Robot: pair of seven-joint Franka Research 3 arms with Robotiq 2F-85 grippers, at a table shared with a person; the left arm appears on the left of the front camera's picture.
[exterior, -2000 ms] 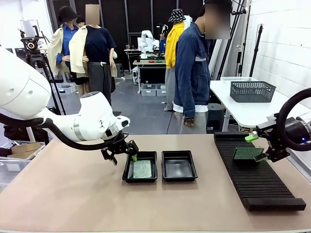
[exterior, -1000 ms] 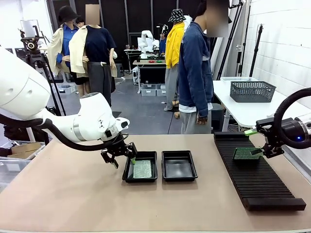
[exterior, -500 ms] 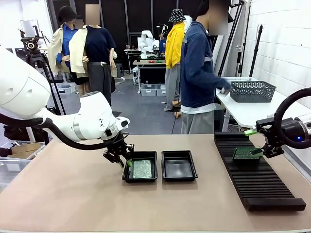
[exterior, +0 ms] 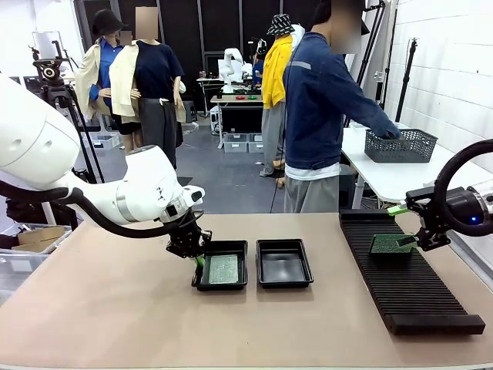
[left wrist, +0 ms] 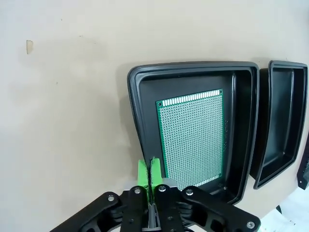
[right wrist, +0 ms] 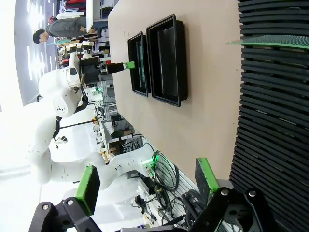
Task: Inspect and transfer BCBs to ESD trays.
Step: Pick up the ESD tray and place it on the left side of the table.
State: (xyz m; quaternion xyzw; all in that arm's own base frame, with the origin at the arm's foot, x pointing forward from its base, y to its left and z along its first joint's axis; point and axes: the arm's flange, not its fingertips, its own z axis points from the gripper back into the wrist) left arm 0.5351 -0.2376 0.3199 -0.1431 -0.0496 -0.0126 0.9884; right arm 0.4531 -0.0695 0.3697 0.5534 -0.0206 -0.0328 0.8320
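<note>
Since a second ago the left claw (exterior: 197, 259) has snapped shut and dipped toward the outer rim of the left-hand tray (exterior: 223, 287), and the person (exterior: 320, 116) across the worktop (exterior: 108, 316) has turned away to reach for the mesh basket (exterior: 400, 145) on the side table. From the front, one BCB (exterior: 225, 268) lies flat on that tray's floor and the empty tray (exterior: 283, 266) sits just beside it. The right claw (exterior: 408, 228) hangs over the black rack (exterior: 408, 293), close to a second BCB (exterior: 391, 245) resting on its ribs. At the left wrist, the left claw (left wrist: 150, 166) has its green pads closed on the tray's rim (left wrist: 137, 121); the BCB (left wrist: 192, 137) sits square on the floor, clear of the pads. At the right wrist, the right claw (right wrist: 147, 182) stands wide open and holds nothing, with the second BCB (right wrist: 270, 42) on the rack (right wrist: 275, 121) well ahead of it. To my eye the first board is delivered. The next move should be for the left claw to pull the tray it grips to the left, and then for the right claw to take the rack board by its edges, lift it clear of the ribs and lay it flat in the empty tray.
</note>
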